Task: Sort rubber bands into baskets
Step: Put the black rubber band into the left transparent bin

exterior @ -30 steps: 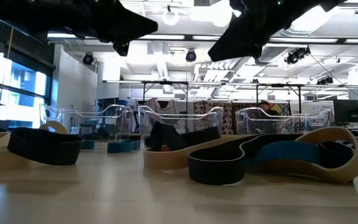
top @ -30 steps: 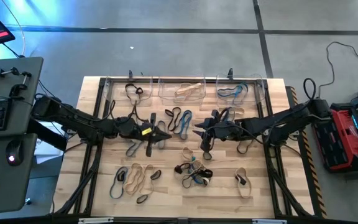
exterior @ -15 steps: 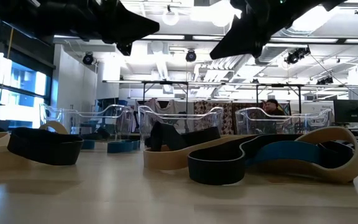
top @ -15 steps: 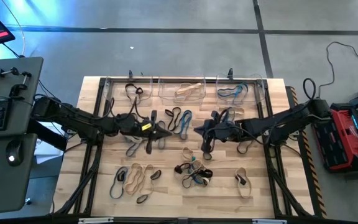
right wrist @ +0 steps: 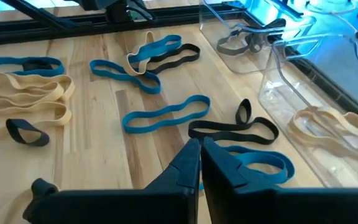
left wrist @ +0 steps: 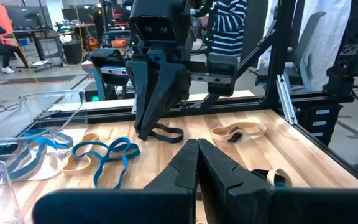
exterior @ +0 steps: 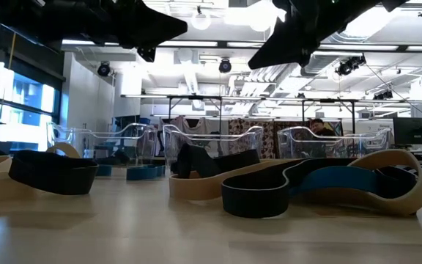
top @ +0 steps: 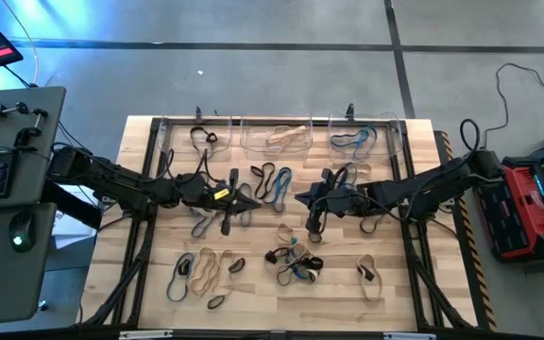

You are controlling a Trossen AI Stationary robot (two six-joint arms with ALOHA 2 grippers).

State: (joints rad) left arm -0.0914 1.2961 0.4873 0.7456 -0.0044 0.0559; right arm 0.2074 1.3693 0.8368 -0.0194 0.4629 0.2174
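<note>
- High view: rubber bands [top: 281,259] lie scattered across the table [top: 140,283]; no readable writing shows.
- Three baskets [top: 277,135] line the far edge, holding black, tan and blue bands.
- Right gripper [top: 300,197], open a second ago, is now closed mid-table, holding nothing visible.
- Left gripper [top: 256,204] stays shut, empty.

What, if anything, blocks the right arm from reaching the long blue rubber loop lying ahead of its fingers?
Probably nothing: the long blue rubber loop lies flat on the wooden table, apart from other bands, just ahead of the right gripper. Its jaws are shut, so they must open first.
</note>
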